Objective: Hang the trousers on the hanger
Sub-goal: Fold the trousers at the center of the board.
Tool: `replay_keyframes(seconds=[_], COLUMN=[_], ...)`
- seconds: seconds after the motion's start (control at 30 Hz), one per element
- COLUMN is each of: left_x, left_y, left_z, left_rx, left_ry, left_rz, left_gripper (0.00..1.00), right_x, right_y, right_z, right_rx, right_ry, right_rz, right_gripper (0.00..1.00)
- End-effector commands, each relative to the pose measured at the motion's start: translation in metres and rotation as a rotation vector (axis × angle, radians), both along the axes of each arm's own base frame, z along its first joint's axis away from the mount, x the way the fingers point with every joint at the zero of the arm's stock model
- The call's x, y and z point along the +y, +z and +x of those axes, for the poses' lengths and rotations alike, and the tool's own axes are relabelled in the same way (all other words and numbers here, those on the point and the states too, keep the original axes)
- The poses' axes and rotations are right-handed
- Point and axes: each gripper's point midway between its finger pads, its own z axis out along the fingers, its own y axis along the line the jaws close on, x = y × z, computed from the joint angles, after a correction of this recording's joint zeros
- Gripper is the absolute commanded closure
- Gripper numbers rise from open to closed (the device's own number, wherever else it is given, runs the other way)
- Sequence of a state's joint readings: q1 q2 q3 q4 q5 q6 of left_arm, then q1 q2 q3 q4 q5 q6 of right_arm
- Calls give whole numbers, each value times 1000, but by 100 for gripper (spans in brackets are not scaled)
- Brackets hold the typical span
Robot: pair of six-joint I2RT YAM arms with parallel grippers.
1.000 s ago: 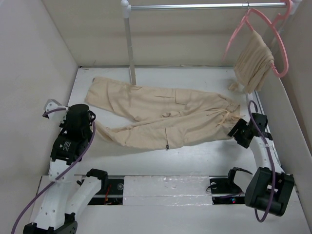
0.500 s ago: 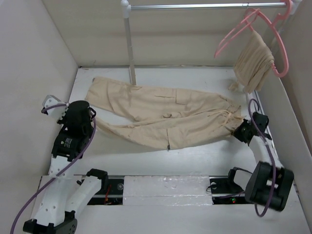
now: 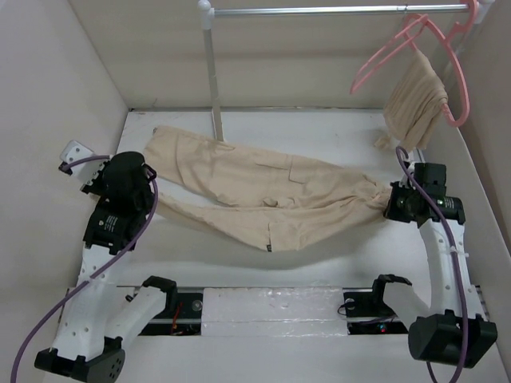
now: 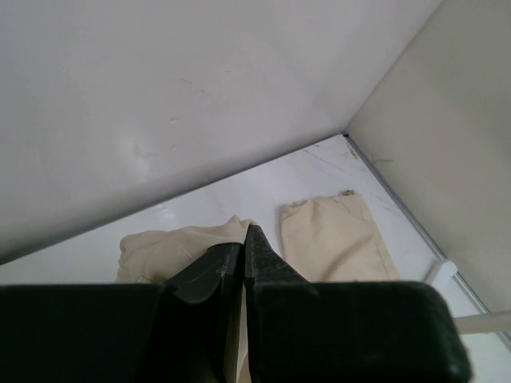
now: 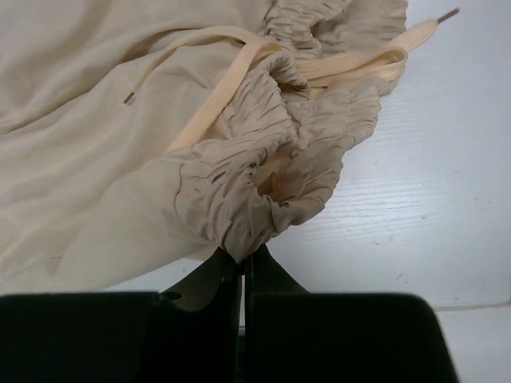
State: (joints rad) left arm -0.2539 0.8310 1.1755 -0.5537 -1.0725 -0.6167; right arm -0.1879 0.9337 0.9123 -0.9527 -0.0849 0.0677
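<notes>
**poster1:** White tabletop (image 3: 335, 255), beige walls on three sides, clothes rail along the back. So where is everything sitting relative to that rail post (image 3: 211, 76)?

**me:** ok so the trousers (image 3: 263, 183) are spread out on the table right at the foot of the post. One cuff (image 4: 331, 239) lies flat a bit to the left of the post's base. From there the legs run off to the right and toward me. The waistband (image 5: 271, 136) ends up well to the right of the post, all scrunched up with the drawstring (image 5: 215, 104) flopped across it.

**poster1:** And your grippers?

**me:** Both are clamped down. My right gripper (image 5: 242, 257) has its fingers pinched tight on the gathered edge of the waistband, far right of the post. My left gripper (image 4: 244, 243) is to the left of the post and nearer me. Its fingers are squeezed together with the end of the other leg bunched at the tips, so it looks like it's got that hem.

**poster1:** Hanger?

**me:** The hanger (image 3: 383, 49) is hooked up on the rail, far to the right of the post. It's bare and tilted, nowhere near touching the trousers. Just past it on the same rail is a second pink hanger (image 3: 461, 96) with a smaller bunched garment (image 3: 415, 96) draped over it.
</notes>
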Motion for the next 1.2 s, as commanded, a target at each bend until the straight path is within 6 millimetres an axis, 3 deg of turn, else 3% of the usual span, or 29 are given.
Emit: replay_keyframes(seconds=[0.0, 0.13, 0.2, 0.27, 0.3, 0.47, 0.6, 0.7, 0.73, 0.77, 0.9, 0.93, 0.97, 1.0, 1.03, 1.07, 1.13, 1.17], left_x=[12, 8, 4, 4, 10, 13, 17, 33, 41, 40, 43, 40, 40, 39, 39, 40, 42, 41], left_y=[-6, -20, -21, -24, -26, -30, -41, -64, -56, -71, -71, -53, -65, -62, -46, -61, -56, -69], left_z=[-9, 10, 28, 47, 49, 97, 134, 168, 179, 193, 230, 243, 255, 265, 275, 288, 301, 311], left_rx=[38, 118, 139, 180, 204, 252, 274, 320, 292, 330, 327, 275, 293, 275, 231, 261, 234, 246], left_ry=[80, 73, 73, 66, 77, 57, 42, 26, 21, 13, -1, -23, -26, -38, -47, -48, -59, -68], left_rz=[74, 110, 127, 146, 131, 78, 66, -17, -48, -54, -68, -76, -79, -79, -78, -77, -93, -99], left_gripper=[100, 100, 100, 100, 100, 100, 100, 100, 100, 100, 100, 100, 100, 100, 100, 100, 100, 100], right_x=[-11, -25, -31, -26, -11, 12, 8, -2, -1, -3, -11, -12, -18, -18, -25, -29, -34, -35], right_y=[26, 28, 36, 41, 39, 25, 29, 39, 41, 45, 42, 35, 35, 34, 28, 30, 26, 22], right_z=[-7, 16, 30, 43, 48, 49, 53, 65, 70, 79, 114, 125, 136, 143, 155, 168, 184, 198], right_rx=[15, -24, -59, -75, -95, -116, -138, -190, -189, -209, -231, -218, -236, -240, -228, -258, -268, -265], right_ry=[65, 57, 46, 73, 104, 179, 158, 120, 123, 123, 78, 73, 58, 54, 40, 37, 39, 43], right_rz=[-120, -186, -211, -182, -109, -22, -40, -19, -9, -13, 29, 44, 46, 56, 59, 48, 82, 98], right_gripper=[100, 100, 100, 100, 100, 100, 100, 100, 100, 100, 100, 100, 100, 100, 100, 100, 100, 100])
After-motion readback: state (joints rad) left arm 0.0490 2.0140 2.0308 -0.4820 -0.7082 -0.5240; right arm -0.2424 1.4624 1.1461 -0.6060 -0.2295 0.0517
